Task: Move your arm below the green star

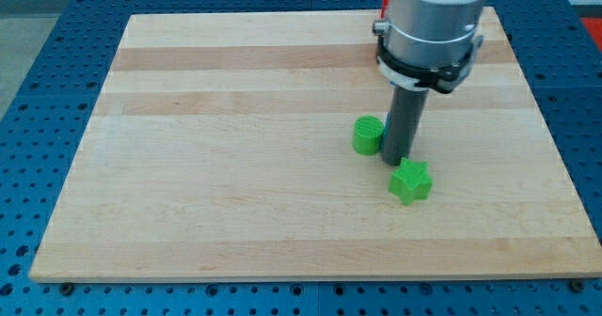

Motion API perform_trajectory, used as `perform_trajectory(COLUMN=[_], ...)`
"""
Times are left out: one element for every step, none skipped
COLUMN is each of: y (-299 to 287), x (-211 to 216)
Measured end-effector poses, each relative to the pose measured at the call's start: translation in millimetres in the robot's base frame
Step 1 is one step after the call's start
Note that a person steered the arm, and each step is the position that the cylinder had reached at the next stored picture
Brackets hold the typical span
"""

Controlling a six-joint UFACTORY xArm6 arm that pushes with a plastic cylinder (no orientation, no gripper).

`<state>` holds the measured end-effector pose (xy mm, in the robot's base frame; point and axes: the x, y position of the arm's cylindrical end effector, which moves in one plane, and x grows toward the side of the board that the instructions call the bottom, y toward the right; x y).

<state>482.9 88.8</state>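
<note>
Three blocks lie on the wooden surface [235,165]: one green star [411,181], one green cylinder [368,135] and a blue one mostly hidden behind the rod; one dark rod comes down from the grey arm housing [435,29] at the view's top; a small red part [382,25] shows at the housing's left edge.

The green star sits right of the board's centre, toward the view's bottom, lying flat; it is compact with no clear long axis, and one of its points faces the view's bottom; the green cylinder stands upright, up and to the view's left of the star, a little apart from it.

The end effector is a plain rod with nothing to spread or pinch; my tip [393,160] rests on the surface between the two green blocks, just beside the cylinder's right side and at the star's upper-left edge, so above the star in the view; whether it touches either block cannot be told.
</note>
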Motion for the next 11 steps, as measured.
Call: perform_trajectory(y=[-25,-45,-50,-60,-86,-108,-109,-105,-87,-66,-29], x=[0,0,0,0,12,37,77,113,114,111,109])
